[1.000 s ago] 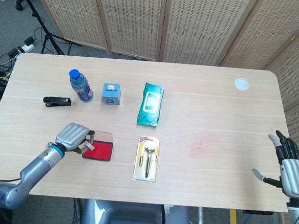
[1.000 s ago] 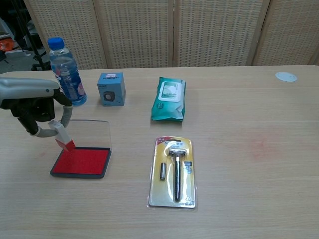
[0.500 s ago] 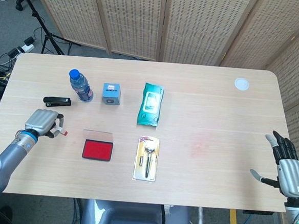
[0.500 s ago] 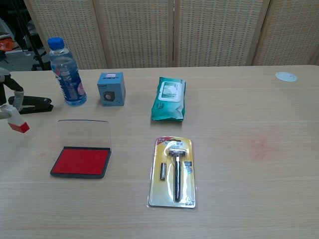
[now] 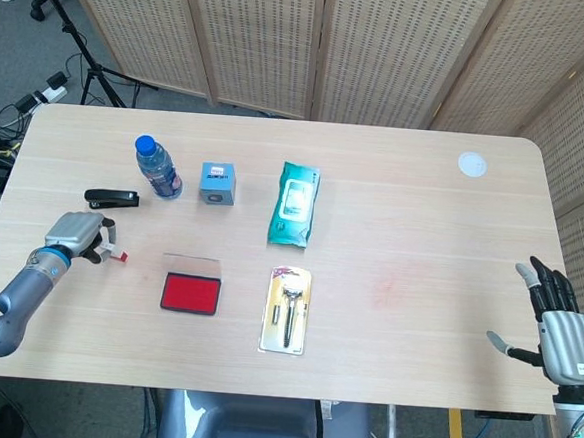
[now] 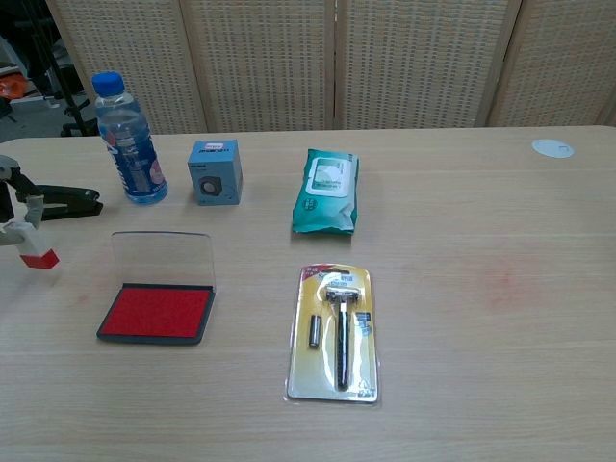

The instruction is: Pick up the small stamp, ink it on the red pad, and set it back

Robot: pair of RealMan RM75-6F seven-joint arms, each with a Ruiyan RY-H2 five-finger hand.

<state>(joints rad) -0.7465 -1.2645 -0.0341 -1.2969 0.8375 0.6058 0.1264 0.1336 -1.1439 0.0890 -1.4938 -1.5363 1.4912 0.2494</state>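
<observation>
My left hand holds the small stamp, a white body with a red base, low over the table left of the red ink pad. In the chest view the stamp shows at the left edge, its red end pointing down and right, with the hand mostly cut off. The ink pad lies open, its clear lid standing up behind it. My right hand hangs past the table's right front corner, fingers spread and holding nothing.
A black stapler lies just behind my left hand. A water bottle, a small blue box, a green wipes pack and a packaged razor sit mid-table. A white disc lies far right.
My left hand lifted the stamp off the red pad and carried it left, then settled lower near the stapler. The right hand drifted slightly down.
</observation>
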